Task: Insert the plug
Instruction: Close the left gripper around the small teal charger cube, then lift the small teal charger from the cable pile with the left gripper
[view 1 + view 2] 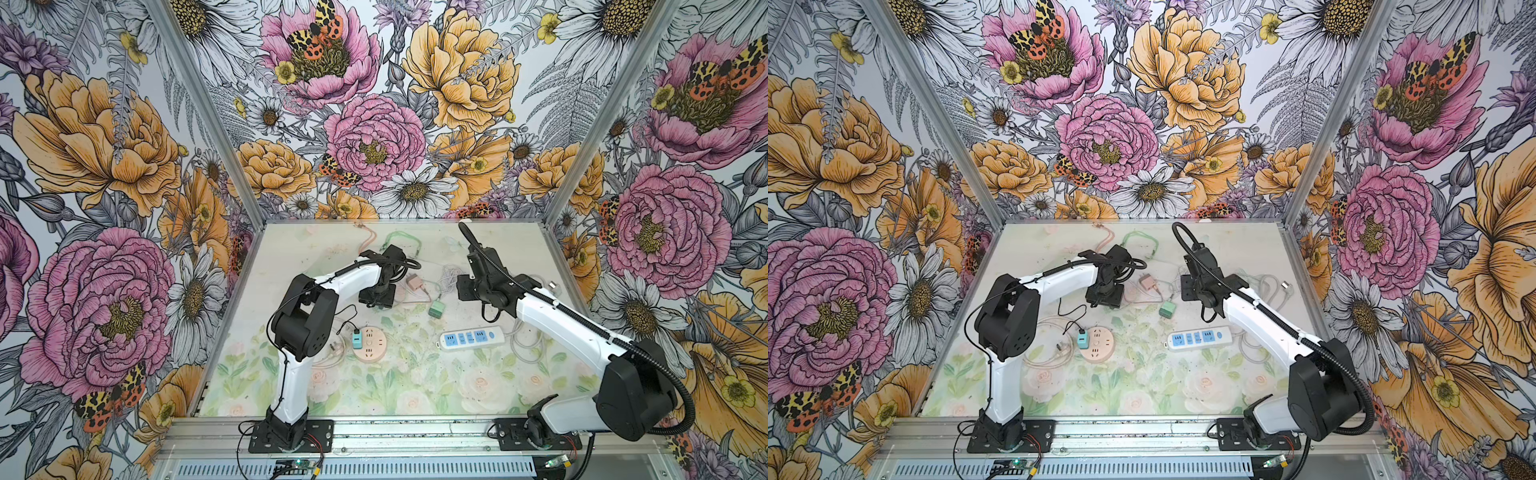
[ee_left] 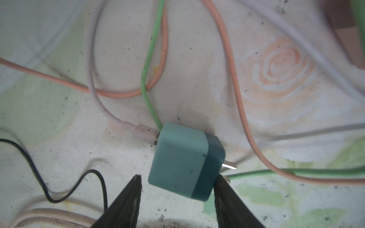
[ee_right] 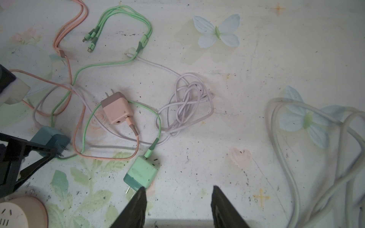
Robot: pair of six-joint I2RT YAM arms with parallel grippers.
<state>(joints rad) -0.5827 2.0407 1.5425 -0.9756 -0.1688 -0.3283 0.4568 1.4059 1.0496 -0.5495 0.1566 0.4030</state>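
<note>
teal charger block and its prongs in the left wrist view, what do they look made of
Teal charger block: probably moulded plastic with a matte finish. It has smooth two-tone faces, rounded edges and no glare, and is scuffed with dark specks.
Prongs: bare metal, judging by the bright silvery glint on the flat blade.

The left arm and right arm had glossy white shells and matte black joints — a ribbed black conduit at centre-right ran along the latter.

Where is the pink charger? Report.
In both top views the pink charger lies mid-table, just right of the left end effector and beyond the green charger.
</note>
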